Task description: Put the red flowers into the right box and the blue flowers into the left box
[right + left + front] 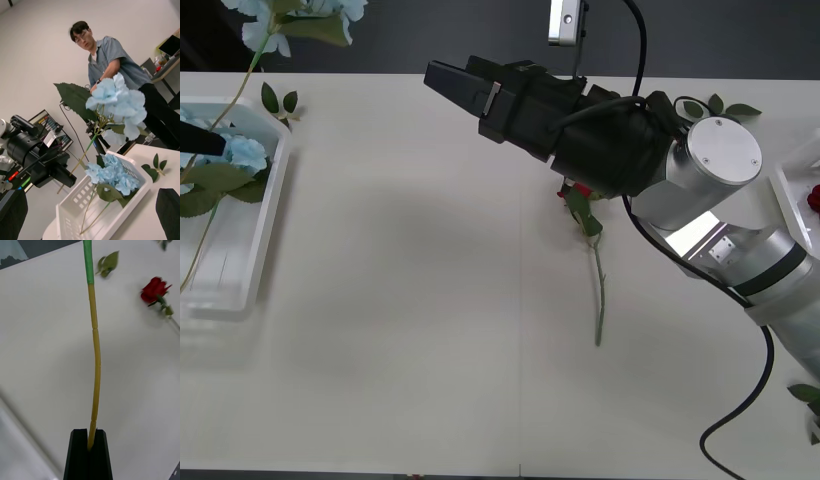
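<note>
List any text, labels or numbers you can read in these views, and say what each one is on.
No text can be read.
The coloured panel behind the left arm in the right wrist view: markings too small and blurred to read.
The left box, blue flowers, red flower and table: no print visible.

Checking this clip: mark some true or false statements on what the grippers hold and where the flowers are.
1. The left gripper is shut on a blue flower's stem. True.
2. A red rose lies on the table, outside both boxes. True.
3. The left box is empty. False: a blue flower head already lies in it.
4. The right gripper holds a rose. False: it is open and holds nothing, above the table.
</note>
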Action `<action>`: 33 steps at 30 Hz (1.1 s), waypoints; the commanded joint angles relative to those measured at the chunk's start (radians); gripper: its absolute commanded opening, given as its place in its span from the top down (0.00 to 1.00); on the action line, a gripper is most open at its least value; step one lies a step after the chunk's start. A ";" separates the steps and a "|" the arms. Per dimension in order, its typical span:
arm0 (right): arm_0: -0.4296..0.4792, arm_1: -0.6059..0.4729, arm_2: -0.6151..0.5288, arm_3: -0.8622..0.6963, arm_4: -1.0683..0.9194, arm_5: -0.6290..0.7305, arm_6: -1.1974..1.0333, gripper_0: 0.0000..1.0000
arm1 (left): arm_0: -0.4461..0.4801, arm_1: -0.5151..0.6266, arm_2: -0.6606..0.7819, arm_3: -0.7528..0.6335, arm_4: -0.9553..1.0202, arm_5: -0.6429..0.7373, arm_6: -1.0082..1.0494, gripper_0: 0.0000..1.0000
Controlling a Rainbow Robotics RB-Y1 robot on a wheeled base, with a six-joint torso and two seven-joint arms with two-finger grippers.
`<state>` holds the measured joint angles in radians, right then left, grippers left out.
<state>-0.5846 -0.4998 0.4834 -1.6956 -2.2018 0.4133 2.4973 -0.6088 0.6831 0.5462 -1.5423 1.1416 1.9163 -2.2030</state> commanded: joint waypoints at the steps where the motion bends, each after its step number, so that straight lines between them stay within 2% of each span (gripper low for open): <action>1: -0.057 -0.059 0.011 -0.039 0.094 0.022 -0.164 0.00 | 0.050 0.042 0.064 -0.076 -0.108 0.004 -0.015 1.00; 10: -0.106 -0.131 0.012 -0.039 0.436 0.206 -0.647 0.00 | 0.153 0.052 0.126 -0.182 -0.356 -0.065 -0.007 1.00; 18: -0.162 -0.157 0.000 -0.039 0.795 0.561 -1.057 0.00 | 0.247 0.052 0.127 -0.209 -0.511 -0.280 0.009 1.00; 25: -0.179 -0.157 -0.039 -0.041 0.995 0.860 -1.256 0.00 | 0.271 0.059 0.049 -0.199 -0.637 -0.284 0.098 1.00; 30: -0.181 -0.157 -0.052 -0.041 1.108 1.000 -1.325 0.00 | 0.288 0.078 -0.038 -0.159 -0.681 -0.321 0.158 1.00; 33: -0.181 -0.157 -0.054 -0.041 1.185 1.055 -1.356 0.00 | 0.285 0.098 -0.089 -0.082 -0.691 -0.384 0.164 1.00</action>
<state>-0.7354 -0.6462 0.4315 -1.7003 -1.0511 1.4542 1.2022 -0.3354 0.7204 0.4693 -1.6679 0.4604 1.5736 -2.0593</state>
